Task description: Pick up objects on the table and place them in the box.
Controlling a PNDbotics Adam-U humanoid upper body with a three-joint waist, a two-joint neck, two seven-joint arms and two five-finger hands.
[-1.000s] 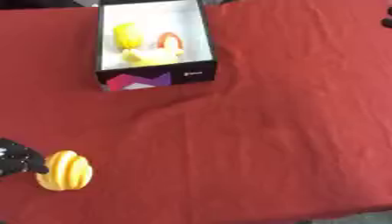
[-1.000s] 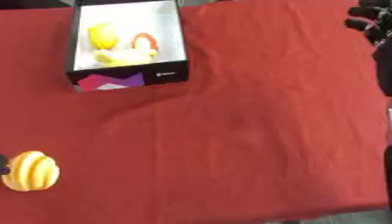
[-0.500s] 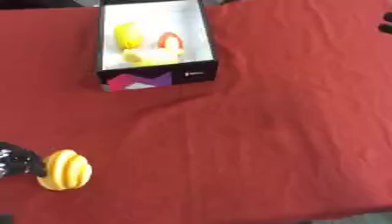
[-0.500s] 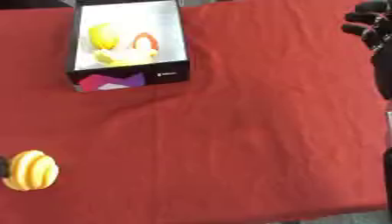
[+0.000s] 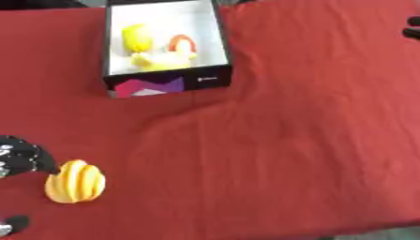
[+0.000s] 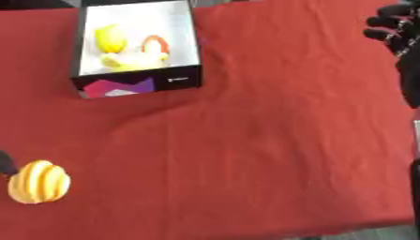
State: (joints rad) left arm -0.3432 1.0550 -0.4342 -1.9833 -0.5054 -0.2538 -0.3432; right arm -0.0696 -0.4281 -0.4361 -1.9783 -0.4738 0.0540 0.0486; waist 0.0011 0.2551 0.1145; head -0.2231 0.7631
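A yellow-orange ribbed object (image 5: 75, 181) lies on the red cloth at the lower left. My left hand (image 5: 22, 157) comes in from the left edge, open. Its dark upper part is against the object's top left, and another dark tip (image 5: 13, 223) shows below it near the bottom edge. The black box (image 5: 210, 80) with a white inside stands at the top, left of centre. It holds yellow pieces (image 5: 138, 38) and an orange-red arch shape (image 5: 182, 43). My right hand (image 6: 392, 27) hangs at the upper right edge, far from both, fingers relaxed and holding nothing.
The red cloth (image 5: 279, 136) covers the whole table and has soft wrinkles in the middle. The table's front edge shows at the lower right corner (image 6: 361, 232). My right forearm (image 6: 408, 79) runs down the right edge.
My left hand has shifted slightly beside the yellow-orange object, which stays where it was. The box and the right hand have not moved.
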